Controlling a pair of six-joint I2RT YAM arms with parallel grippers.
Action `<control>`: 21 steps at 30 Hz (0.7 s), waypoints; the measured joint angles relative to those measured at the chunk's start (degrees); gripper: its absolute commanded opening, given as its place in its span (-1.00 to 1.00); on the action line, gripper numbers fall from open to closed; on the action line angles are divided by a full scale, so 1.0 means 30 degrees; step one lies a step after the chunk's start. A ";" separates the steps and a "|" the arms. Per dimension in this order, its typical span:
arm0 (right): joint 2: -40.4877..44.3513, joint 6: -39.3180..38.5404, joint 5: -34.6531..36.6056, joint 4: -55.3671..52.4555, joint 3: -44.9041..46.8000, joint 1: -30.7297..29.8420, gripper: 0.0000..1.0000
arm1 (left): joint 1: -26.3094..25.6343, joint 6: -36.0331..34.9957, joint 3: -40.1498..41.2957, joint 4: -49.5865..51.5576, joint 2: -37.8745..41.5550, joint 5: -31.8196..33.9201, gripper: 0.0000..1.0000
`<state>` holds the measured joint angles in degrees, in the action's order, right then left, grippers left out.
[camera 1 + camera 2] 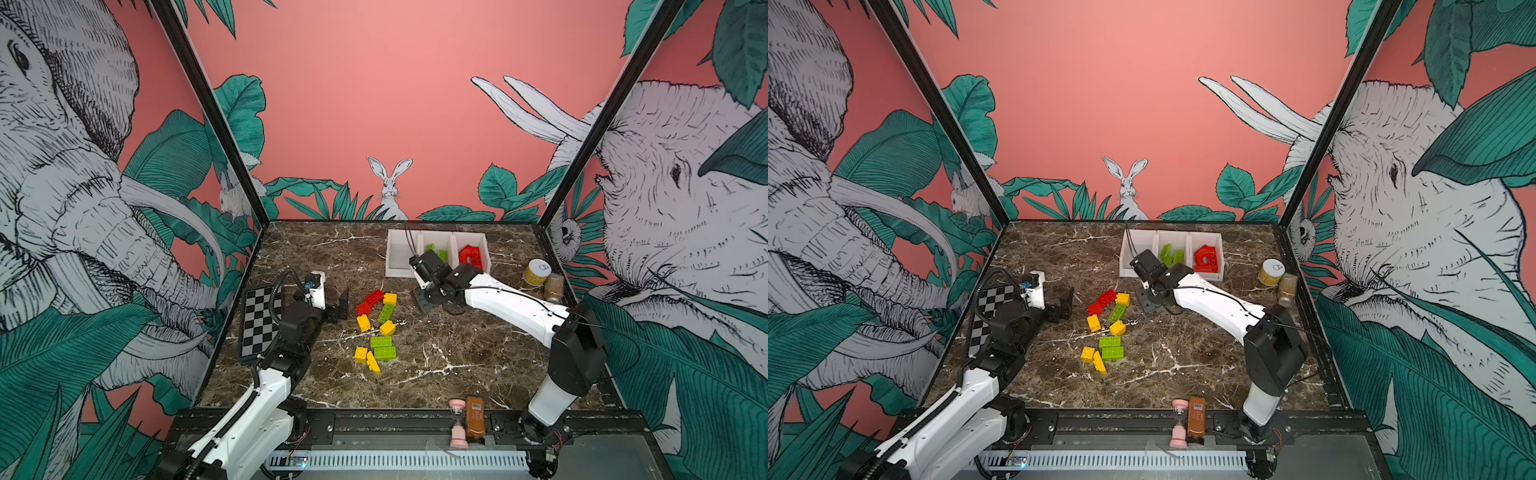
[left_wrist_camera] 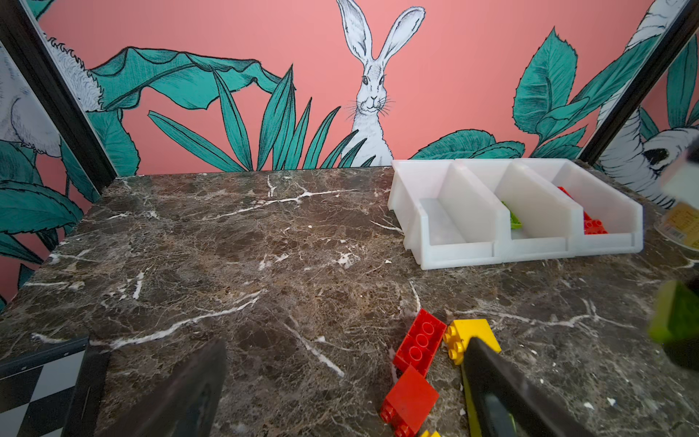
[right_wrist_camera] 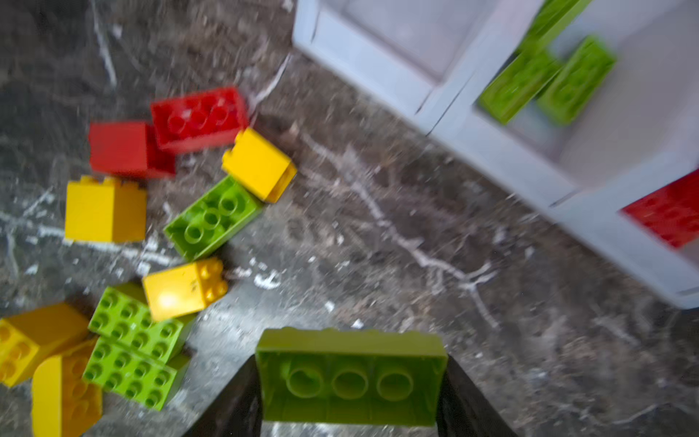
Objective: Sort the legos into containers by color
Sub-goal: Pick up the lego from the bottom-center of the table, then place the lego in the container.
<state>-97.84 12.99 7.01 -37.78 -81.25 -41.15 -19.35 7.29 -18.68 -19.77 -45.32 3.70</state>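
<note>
**Tool**
- Right gripper: jaws partly closed, pinching a lime green brick by its short ends, with the hollow underside facing the wrist camera. In a top view it sits just right of frame centre, directly below the containers. The wrist view is blurred, but the brick is lifted clear of the table.
- Left gripper: jaws spread wide, holding nothing. It sits left of centre, just beside the loose legos.

**Task items**
- The containers are three joined white bins at upper centre of the table. The middle bin holds green bricks and the right bin holds red bricks.
- Ten loose pieces lie in a cluster at centre: two red, three green and five yellow.

**Surface and room**
- The table is dark brown marble with white veins.
- A checkerboard lies at its left edge, and a yellow-labelled jar stands at the right.
- The walls are pink, printed with elephants, leaves and a rabbit.
</note>
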 measured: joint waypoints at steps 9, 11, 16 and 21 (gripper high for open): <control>-0.3818 -0.1807 -0.0554 0.2616 -0.4728 0.4065 0.04 | 0.0000 0.0000 0.0000 -0.0007 -0.0080 0.0000 0.97; -0.5311 -0.1902 -0.0976 0.2849 -0.6076 0.4772 0.04 | 0.0000 0.0000 0.0000 -0.0007 -0.0146 0.0000 0.97; -0.8262 -0.1880 -0.1763 0.2958 -0.8852 0.5996 0.03 | 0.0000 0.0000 0.0000 -0.0007 -0.0160 0.0015 0.97; -0.9821 -0.1800 -0.2178 0.2900 -1.0346 0.6717 0.04 | 0.0000 0.0000 0.0000 -0.0007 -0.0160 0.0022 0.97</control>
<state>-127.31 7.60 0.47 -29.08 -112.29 -20.99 -19.35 7.29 -18.68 -19.79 -45.80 3.77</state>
